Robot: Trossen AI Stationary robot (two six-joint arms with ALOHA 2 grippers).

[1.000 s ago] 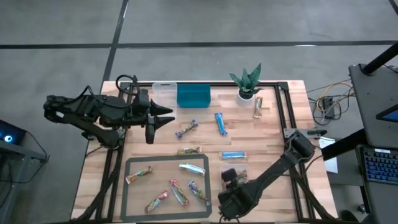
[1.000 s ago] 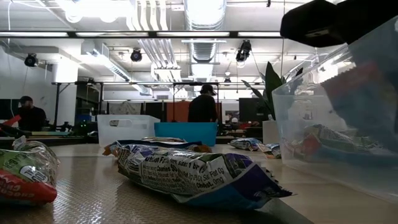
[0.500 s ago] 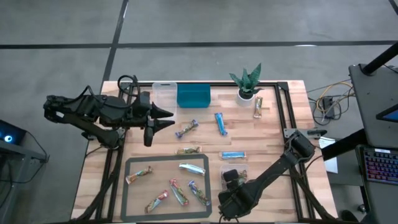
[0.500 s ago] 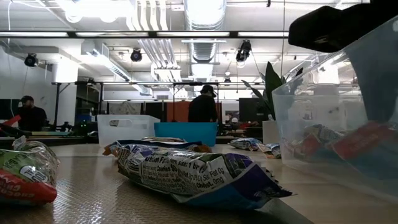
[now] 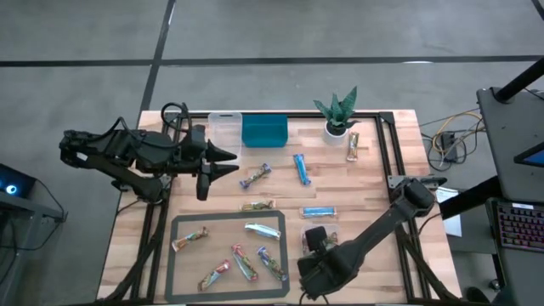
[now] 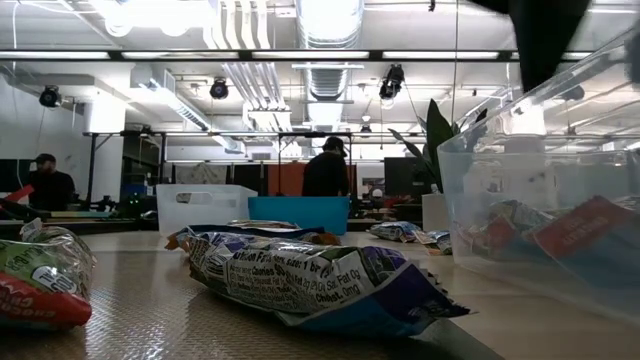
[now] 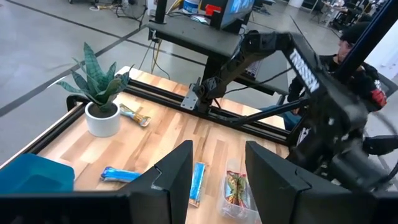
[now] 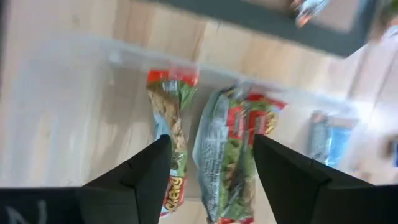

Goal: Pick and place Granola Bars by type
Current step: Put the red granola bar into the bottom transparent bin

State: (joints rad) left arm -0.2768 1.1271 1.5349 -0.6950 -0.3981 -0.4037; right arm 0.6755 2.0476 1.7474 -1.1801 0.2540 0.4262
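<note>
Two green-and-red granola bars (image 8: 168, 124) (image 8: 233, 143) lie flat on the floor of a clear tub (image 5: 331, 231) near the table's front right. My right gripper (image 8: 211, 142) hangs open above them, fingers pointing down and holding nothing. It shows as a dark shape (image 6: 545, 35) over the tub (image 6: 540, 180) in the low view. Several more bars lie on a grey-rimmed mat (image 5: 175, 255). Blue bars (image 5: 301, 167) (image 5: 320, 212) and mixed ones (image 5: 255, 176) lie on the wood. My left gripper (image 5: 228, 161) waits open, raised over the table's left.
A teal bin (image 5: 264, 132) and a second clear tub (image 5: 224, 126) stand at the far edge, with a potted plant (image 5: 338, 115) to their right. A brownish bar (image 5: 353, 146) lies by the plant. People stand in the room behind the table.
My right gripper has opened and let go of a green-and-red bar, which has dropped onto the tub's floor beside the other one. The gripper has then risen out of the tub.
</note>
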